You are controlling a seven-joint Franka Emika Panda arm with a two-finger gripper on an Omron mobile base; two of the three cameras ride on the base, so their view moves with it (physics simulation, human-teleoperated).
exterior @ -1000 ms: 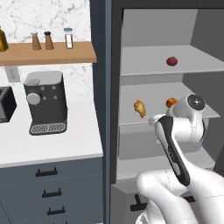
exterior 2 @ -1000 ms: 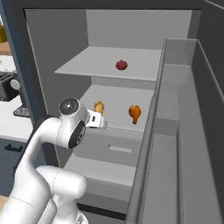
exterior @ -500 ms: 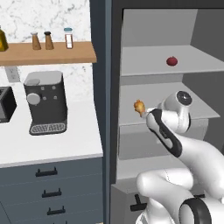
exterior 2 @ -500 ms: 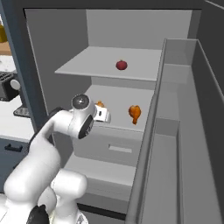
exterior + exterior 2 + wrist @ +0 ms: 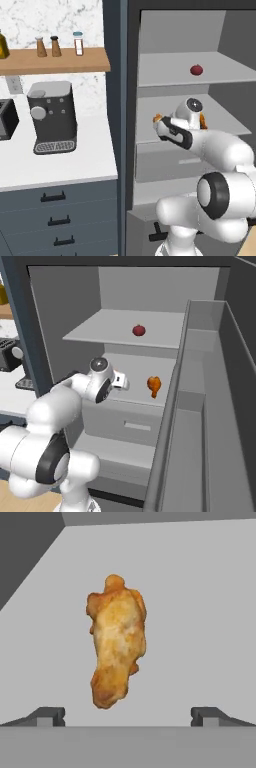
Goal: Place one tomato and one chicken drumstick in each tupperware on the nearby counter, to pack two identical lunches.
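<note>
One chicken drumstick (image 5: 117, 642), golden-brown, lies on the pale grey middle shelf just ahead of my open gripper (image 5: 127, 717), between the two fingertips (image 5: 50, 716), nearer the left one and clear of both. In the left base view my gripper (image 5: 161, 126) reaches over that shelf, and the drumstick (image 5: 157, 118) peeks out at its tip. A second drumstick (image 5: 154, 385) lies further right on the same shelf. A red tomato (image 5: 139, 330) rests on the shelf above (image 5: 196, 70). The white counter (image 5: 60, 165) lies to the left. The tupperware is out of view.
A dark coffee machine (image 5: 52, 117) stands on the counter, with a toaster (image 5: 7, 119) at the left edge. Above hangs a wooden shelf (image 5: 55, 61) with small bottles. The open cabinet door (image 5: 200, 421) stands close on the right. A drawer front (image 5: 130, 425) sits under the middle shelf.
The arm has swung forward and left into the cabinet, bringing the hand down to the left drumstick on the middle shelf. The jaws have stayed open.
</note>
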